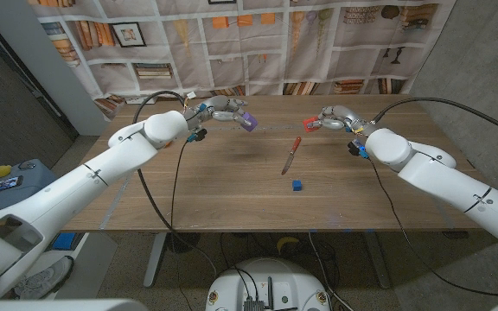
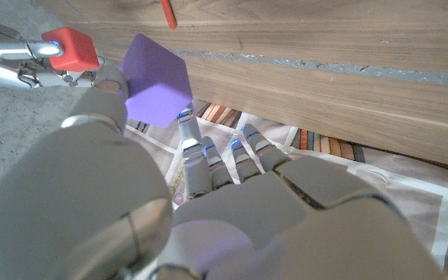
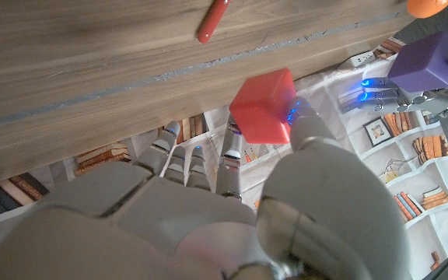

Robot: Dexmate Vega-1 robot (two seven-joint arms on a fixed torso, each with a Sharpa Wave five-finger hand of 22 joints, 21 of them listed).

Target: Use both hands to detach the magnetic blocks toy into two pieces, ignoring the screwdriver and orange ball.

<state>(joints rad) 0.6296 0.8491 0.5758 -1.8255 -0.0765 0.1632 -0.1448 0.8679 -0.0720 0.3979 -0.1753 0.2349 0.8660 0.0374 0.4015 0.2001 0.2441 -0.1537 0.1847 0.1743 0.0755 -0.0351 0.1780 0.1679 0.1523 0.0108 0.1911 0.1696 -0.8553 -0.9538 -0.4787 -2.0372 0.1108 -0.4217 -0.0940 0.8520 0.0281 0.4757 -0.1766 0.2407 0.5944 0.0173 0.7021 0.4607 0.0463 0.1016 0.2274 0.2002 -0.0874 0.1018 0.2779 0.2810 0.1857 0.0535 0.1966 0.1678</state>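
Left hand (image 1: 219,111) raised above the far side of the wooden table (image 1: 232,190), pinching a purple block (image 1: 249,122) at the fingertips; in the left wrist view the same purple block (image 2: 155,80) sits against the thumb, the other fingers (image 2: 208,159) reaching out beside it rather than wrapped round it

Right hand (image 1: 334,117) likewise up over the far edge, gripping a red block (image 1: 308,124) at its fingertips; seen from the right wrist, red block (image 3: 264,106) pressed by the thumb, remaining fingers (image 3: 179,155) stretched alongside

Two blocks well apart, each at the tip of its own hand, a clear gap of table between them: toy already in two pieces. Opposite hand's red block (image 2: 71,48) visible beyond the left fingers, and the purple block (image 3: 428,62) beyond the right ones

Lying on the table between and nearer than both sets of fingertips: red-handled screwdriver (image 1: 291,155), and just past its tip a small blue block (image 1: 297,185). Orange ball (image 3: 428,6) at the edge of the right wrist view, beyond the fingers
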